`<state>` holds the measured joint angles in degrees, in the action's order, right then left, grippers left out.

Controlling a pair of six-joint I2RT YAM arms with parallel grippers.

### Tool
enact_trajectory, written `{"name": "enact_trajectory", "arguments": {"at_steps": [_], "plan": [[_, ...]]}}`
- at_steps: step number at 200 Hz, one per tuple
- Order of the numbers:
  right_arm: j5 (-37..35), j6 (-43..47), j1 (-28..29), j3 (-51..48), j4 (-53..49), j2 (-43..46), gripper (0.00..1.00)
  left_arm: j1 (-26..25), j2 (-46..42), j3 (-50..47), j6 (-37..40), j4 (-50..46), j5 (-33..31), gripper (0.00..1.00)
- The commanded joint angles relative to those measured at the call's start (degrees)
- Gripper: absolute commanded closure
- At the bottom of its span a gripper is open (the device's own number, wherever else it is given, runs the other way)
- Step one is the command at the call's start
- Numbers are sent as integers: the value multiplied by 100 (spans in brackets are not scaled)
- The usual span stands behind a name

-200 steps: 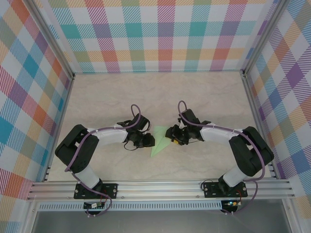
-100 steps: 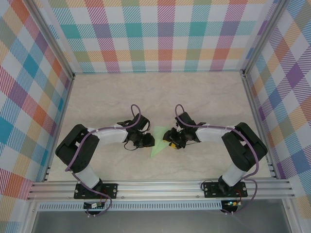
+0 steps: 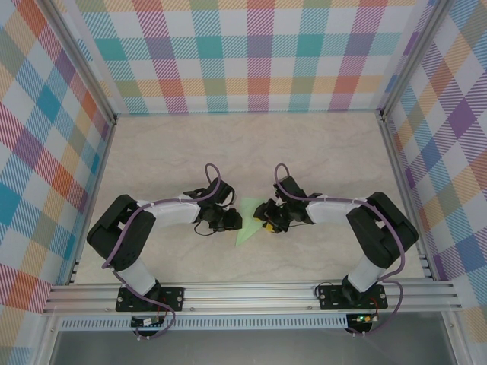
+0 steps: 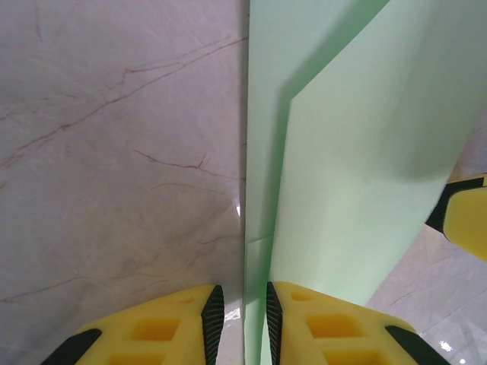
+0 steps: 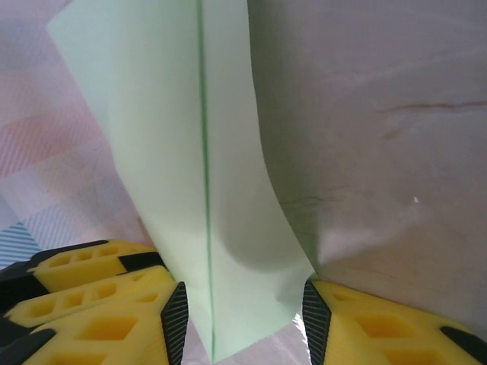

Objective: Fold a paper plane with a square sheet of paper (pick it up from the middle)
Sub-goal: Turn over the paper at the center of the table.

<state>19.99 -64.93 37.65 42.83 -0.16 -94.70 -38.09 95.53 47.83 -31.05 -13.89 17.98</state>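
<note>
Pale-green and unprinted, the sheet of paper (image 3: 247, 226) lies partly folded on the near-centre of the tabletop (image 3: 251, 144), directly between the two grippers. In the top view it reads as a narrow wedge, tapering toward the near edge. The left wrist view shows the sheet of paper (image 4: 358, 152) with one layer raised over another and a straight edge running away from the camera. The right wrist view shows the sheet of paper (image 5: 175, 152) with a straight centre crease, its right side curling upward. The left gripper (image 3: 232, 220) stands at the sheet's left side. Its jaws are nearly together at (image 4: 243, 293), with the paper's edge running into the slot. A sliver of tabletop shows beside the left pad, so I cannot tell whether the paper is pinched. The right gripper (image 3: 266, 220) stands at the sheet's right side, jaws clearly apart at (image 5: 243, 293). The near end of the sheet sits in the gap, touching the right-hand finger (image 5: 316, 304). The tabletop is pale marble-patterned, enclosed by pastel checked walls (image 3: 259, 53), with an aluminium rail (image 3: 251, 293) carrying both arm bases.
</note>
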Motion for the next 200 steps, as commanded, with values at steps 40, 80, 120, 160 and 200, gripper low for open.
{"name": "enact_trajectory", "arguments": {"at_steps": [40,80,120,160,200], "plan": [[-37,8,72,59,488,44,51,25,258,-78,-37,-60,-123,74],[79,157,91,39,736,-138,49,29,195,-88,-112,-17,-132,74],[-28,257,248,-140,1067,-70,45,32,168,-85,-186,-25,-218,74],[-174,206,426,-360,1437,64,42,29,156,-152,-334,9,-351,75],[-399,199,465,-322,1359,109,41,33,125,-189,-415,53,-383,75]]}}
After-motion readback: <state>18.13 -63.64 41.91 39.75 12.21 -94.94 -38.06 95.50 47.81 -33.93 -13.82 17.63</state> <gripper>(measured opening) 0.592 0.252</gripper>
